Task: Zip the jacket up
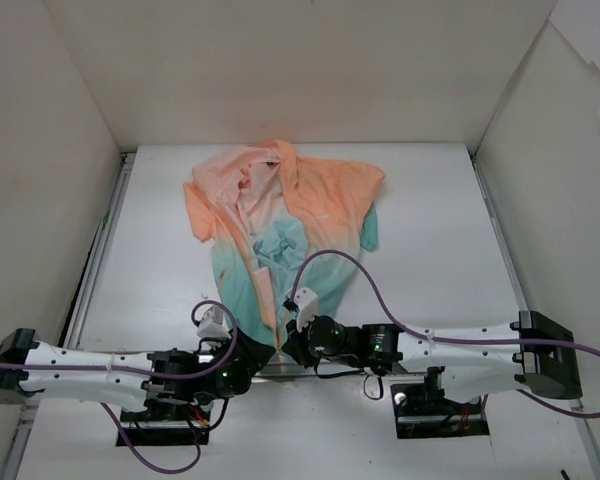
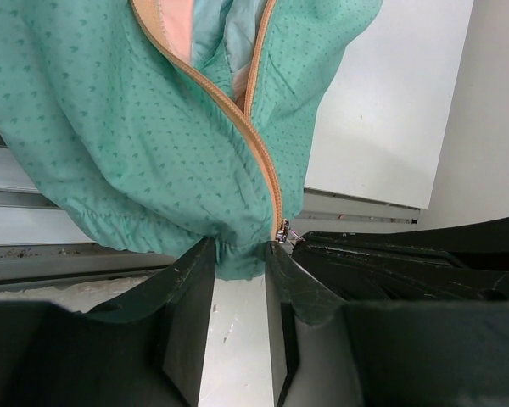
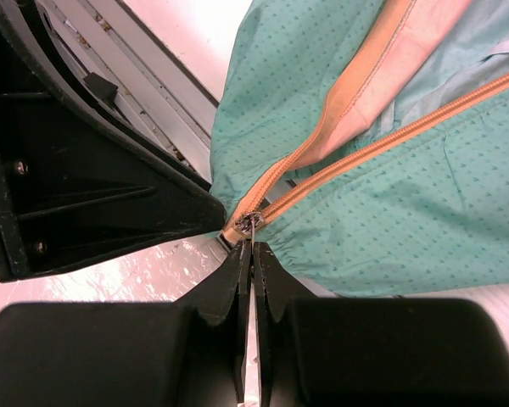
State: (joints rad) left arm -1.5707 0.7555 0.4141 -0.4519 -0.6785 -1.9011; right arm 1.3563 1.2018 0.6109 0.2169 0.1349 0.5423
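The jacket (image 1: 280, 215) lies flat on the table, peach-orange at the far end and mint-teal at the hem near the arms, its front open above the hem. In the left wrist view my left gripper (image 2: 239, 254) has the bunched teal hem (image 2: 237, 259) pinched between its fingertips, just left of the orange zipper. The small metal zipper slider (image 3: 248, 224) sits at the bottom of the zipper, where the two orange-trimmed edges meet. My right gripper (image 3: 251, 250) is shut on the slider's thin pull tab. Both grippers meet at the hem (image 1: 270, 345).
White walls enclose the table on three sides. A metal rail (image 3: 127, 93) runs along the near table edge, under the hem. The right gripper's black body (image 2: 390, 254) sits close to the left fingers. Purple cables (image 1: 350, 265) loop over the jacket's lower part.
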